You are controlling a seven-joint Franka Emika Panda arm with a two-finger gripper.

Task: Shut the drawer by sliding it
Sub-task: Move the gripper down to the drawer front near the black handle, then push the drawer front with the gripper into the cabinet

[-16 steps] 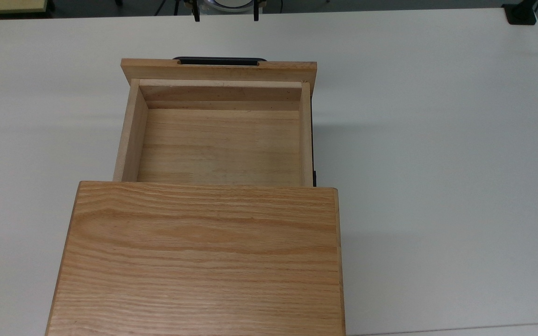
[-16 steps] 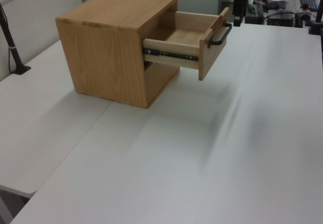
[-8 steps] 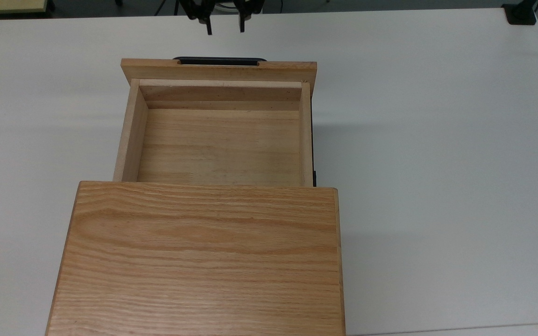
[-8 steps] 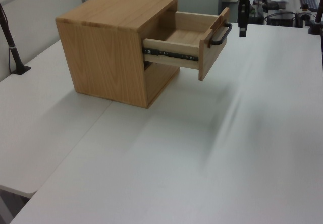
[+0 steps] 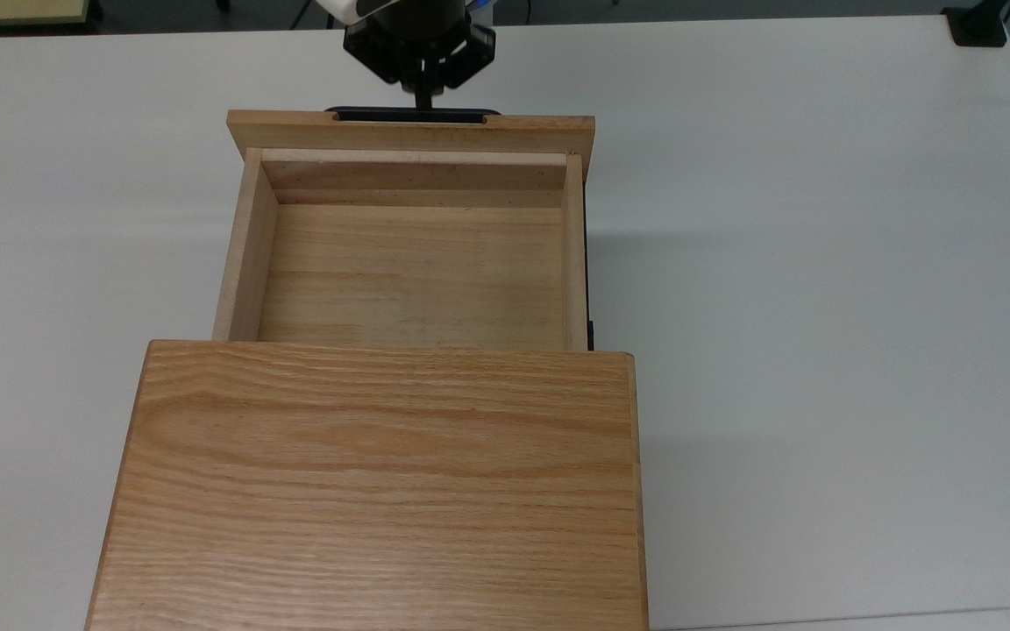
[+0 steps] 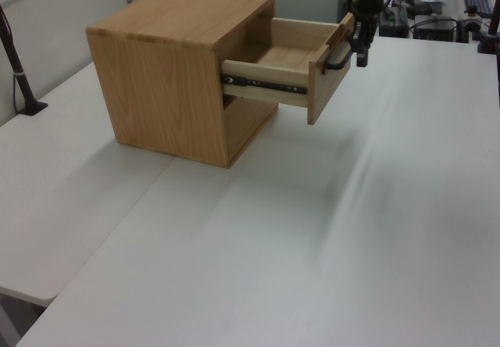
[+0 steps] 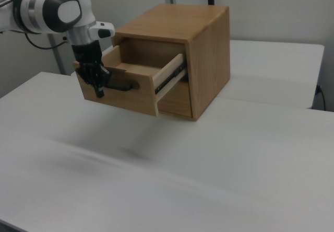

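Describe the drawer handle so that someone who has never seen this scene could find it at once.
An oak cabinet stands on the white table. Its drawer is pulled out. On the front panel is the handle: a thin black bar, the only dark part, beside the claw.

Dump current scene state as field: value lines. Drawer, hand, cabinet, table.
drawer: pulled out of the cabinet, empty inside, slide rail exposed on its side
handle: black bar on the drawer's front panel
hand: in front of the front panel at the handle, pointing down; contact not clear
hand fingers: together, nothing held
cabinet: oak box standing on the table, closed wooden front below the drawer
table: white
task status: drawer not yet pushed in
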